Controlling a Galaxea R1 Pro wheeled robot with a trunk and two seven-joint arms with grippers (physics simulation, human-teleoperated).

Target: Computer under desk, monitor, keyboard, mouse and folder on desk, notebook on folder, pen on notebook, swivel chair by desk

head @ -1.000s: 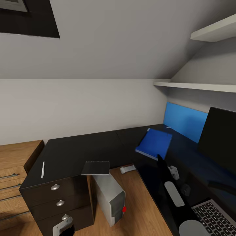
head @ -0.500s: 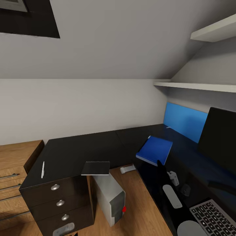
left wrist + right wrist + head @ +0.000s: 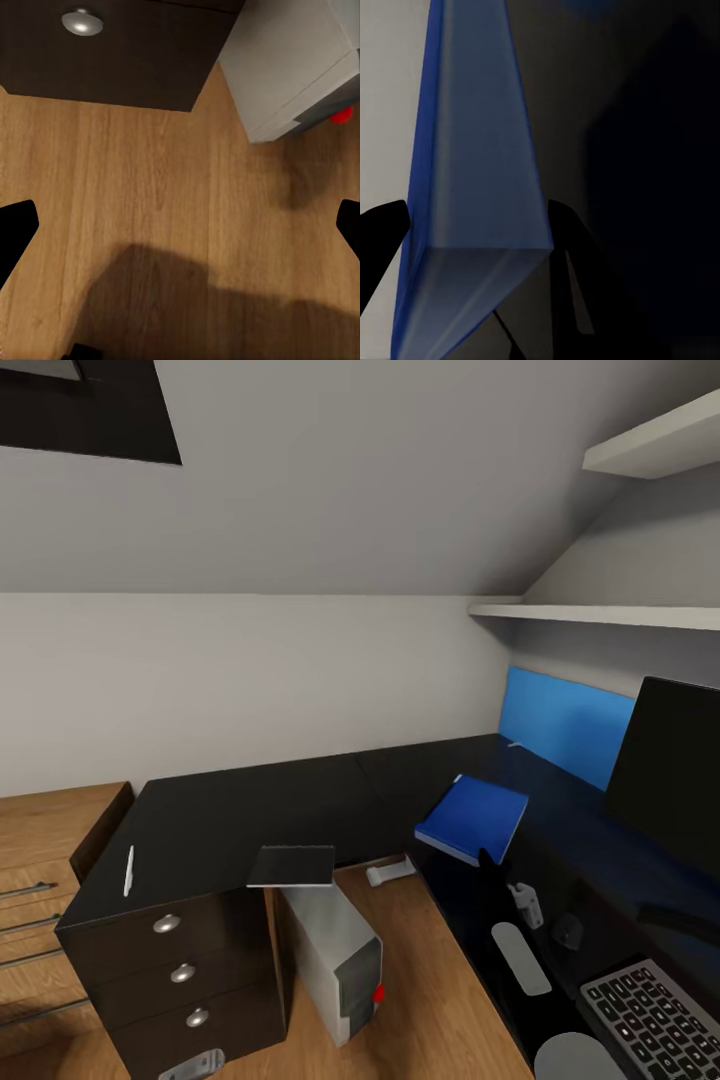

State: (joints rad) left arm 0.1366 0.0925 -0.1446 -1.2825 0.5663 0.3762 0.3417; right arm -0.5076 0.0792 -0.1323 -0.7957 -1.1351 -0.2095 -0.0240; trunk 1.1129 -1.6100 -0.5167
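Keyboard (image 3: 655,1025) at the nearest corner of the desk (image 3: 240,815), its keys dark on a pale bed. Beside it the right arm reaches forward over the black top to the folder (image 3: 474,817). In the right wrist view the right gripper (image 3: 472,225) has its dark fingers (image 3: 382,225) on either side of the blue folder (image 3: 472,150), one at each face, closed on its near edge. The folder sits tilted, its far end raised, well to the left of the monitor (image 3: 668,772). The left gripper (image 3: 180,225) hangs low over the oak floor (image 3: 150,202), fingertips spread wide with nothing between them. Close ahead of it stand a drawer knob (image 3: 82,21) and the computer (image 3: 289,64). In the head view the computer (image 3: 335,960) stands under the desk beside the drawers (image 3: 180,980). Notebook (image 3: 291,865) overhangs the desk's front edge above the computer. Pen (image 3: 129,870) lies near the left end, well apart from the notebook. Blue panel (image 3: 565,720) lines the far wall behind the folder.
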